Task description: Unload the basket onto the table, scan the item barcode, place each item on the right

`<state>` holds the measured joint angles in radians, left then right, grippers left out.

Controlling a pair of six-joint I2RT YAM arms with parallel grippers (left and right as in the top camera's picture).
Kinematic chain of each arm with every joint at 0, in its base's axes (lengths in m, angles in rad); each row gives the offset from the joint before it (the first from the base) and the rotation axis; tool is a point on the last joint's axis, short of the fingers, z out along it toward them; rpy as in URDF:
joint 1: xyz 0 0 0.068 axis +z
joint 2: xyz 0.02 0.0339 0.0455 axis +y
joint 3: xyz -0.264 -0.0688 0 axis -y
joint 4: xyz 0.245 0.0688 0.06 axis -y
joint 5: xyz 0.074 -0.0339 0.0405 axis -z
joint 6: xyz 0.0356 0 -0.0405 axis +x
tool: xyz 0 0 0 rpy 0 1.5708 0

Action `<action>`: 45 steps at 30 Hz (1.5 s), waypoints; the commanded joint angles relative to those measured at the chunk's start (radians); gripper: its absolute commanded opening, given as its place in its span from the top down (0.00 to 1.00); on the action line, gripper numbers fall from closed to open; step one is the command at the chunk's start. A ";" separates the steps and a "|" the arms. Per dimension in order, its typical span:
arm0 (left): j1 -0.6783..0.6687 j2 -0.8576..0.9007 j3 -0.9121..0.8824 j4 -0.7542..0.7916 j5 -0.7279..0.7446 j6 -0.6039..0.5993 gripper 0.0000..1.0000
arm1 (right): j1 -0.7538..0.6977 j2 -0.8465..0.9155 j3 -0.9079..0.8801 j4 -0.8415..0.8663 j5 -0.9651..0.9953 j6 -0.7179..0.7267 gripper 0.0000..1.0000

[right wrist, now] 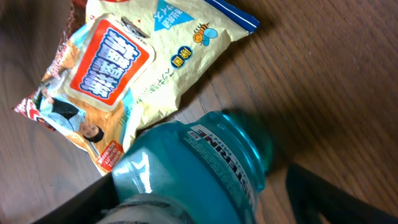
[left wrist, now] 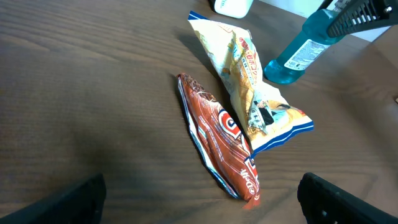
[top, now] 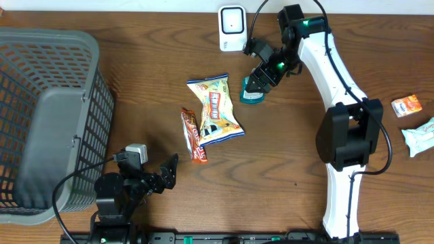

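By the table's (top: 142, 95) far edge, the right end effector (top: 256, 83) straddles a teal bottle (right wrist: 199, 162), fingers spread. The left end effector (top: 167, 173) gapes empty near the front edge.

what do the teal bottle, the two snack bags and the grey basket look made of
Teal bottle: clear tinted plastic, glossy highlights.
Yellow snack bag: thin printed film, likely plastic, shiny and crinkled.
Red-brown snack bag: similar film, creased, glossy.
Grey basket: probably moulded plastic, matte lattice walls.
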<state>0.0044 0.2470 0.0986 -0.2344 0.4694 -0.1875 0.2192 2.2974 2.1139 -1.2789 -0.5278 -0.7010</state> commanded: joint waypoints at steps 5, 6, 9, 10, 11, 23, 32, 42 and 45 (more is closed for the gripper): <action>-0.004 -0.001 -0.015 -0.023 0.010 -0.009 0.02 | 0.001 0.016 0.010 0.009 -0.028 -0.021 0.34; -0.004 -0.001 -0.015 -0.023 0.010 -0.009 0.01 | 0.002 0.017 0.008 0.008 -0.028 -0.023 0.36; -0.004 -0.001 -0.015 -0.023 0.010 -0.009 0.01 | 0.002 0.018 -0.003 0.007 -0.028 -0.022 0.48; -0.004 -0.001 -0.015 -0.023 0.010 -0.009 0.01 | 0.002 0.018 -0.006 0.008 -0.028 -0.022 0.52; -0.004 -0.001 -0.015 -0.023 0.010 -0.009 0.02 | 0.003 0.018 -0.009 0.009 -0.028 -0.022 0.57; -0.004 -0.001 -0.015 -0.023 0.010 -0.009 0.02 | 0.006 0.018 -0.012 0.005 -0.032 0.028 0.82; -0.004 -0.001 -0.015 -0.023 0.010 -0.009 0.02 | -0.013 0.012 0.024 -0.039 -0.083 0.183 0.91; -0.004 -0.001 -0.015 -0.023 0.010 -0.009 0.01 | -0.071 -0.054 0.056 -0.191 -0.397 0.153 0.89; -0.004 -0.001 -0.015 -0.023 0.010 -0.009 0.02 | -0.084 -0.071 0.056 -0.238 -0.491 0.144 0.89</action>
<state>0.0044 0.2470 0.0986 -0.2344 0.4694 -0.1875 0.1467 2.2971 2.1403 -1.4891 -0.8021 -0.5491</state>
